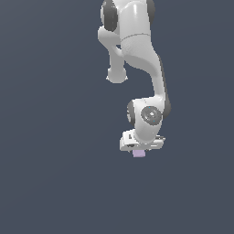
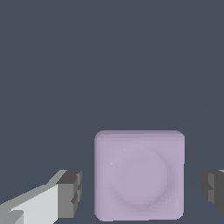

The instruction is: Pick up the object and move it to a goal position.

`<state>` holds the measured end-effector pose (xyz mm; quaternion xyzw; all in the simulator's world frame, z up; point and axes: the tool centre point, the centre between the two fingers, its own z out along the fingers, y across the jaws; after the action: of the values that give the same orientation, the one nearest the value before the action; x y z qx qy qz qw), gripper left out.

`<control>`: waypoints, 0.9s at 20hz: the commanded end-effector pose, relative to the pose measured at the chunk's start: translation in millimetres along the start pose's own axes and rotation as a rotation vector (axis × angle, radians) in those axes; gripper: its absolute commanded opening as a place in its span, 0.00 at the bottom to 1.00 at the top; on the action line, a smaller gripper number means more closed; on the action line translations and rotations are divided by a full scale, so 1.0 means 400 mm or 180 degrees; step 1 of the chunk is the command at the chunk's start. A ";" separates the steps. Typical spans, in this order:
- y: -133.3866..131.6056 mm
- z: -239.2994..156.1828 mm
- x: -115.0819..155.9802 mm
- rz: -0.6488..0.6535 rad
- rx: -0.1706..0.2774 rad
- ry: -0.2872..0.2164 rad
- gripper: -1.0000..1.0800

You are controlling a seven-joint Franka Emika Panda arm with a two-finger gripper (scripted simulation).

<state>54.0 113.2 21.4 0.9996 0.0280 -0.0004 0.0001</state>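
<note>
Scene: white robot arm over dark grey counter (image 1: 45,183) | Tool (image 2: 141,192): fingers apart, a gap each side of the cube, not clamped | Cube (image 2: 139,175): pale lilac, between the fingers, at 6 o'clock under the tool (image 1: 140,147) | Judgement: straddling it for a squeeze.

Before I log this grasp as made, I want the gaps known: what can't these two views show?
- Exterior view: the gripper fingers are hidden behind the hand body, and the cube is too small to judge contact.
- Wrist view: the frame edges cut off both fingers; gaps show beside the cube.
- No goal marker shows in either view.
</note>
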 end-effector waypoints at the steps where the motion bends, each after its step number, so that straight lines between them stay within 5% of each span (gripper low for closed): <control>1: 0.000 0.025 0.000 0.0000 0.0000 0.0002 0.96; 6: -0.001 0.037 0.003 0.0000 0.0000 0.0002 0.96; 7: -0.001 0.037 0.003 0.0000 0.0000 0.0002 0.00; 18: 0.000 0.029 0.003 0.0002 0.0000 -0.0001 0.00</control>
<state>55.0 113.7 9.6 0.9996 0.0279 -0.0004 0.0000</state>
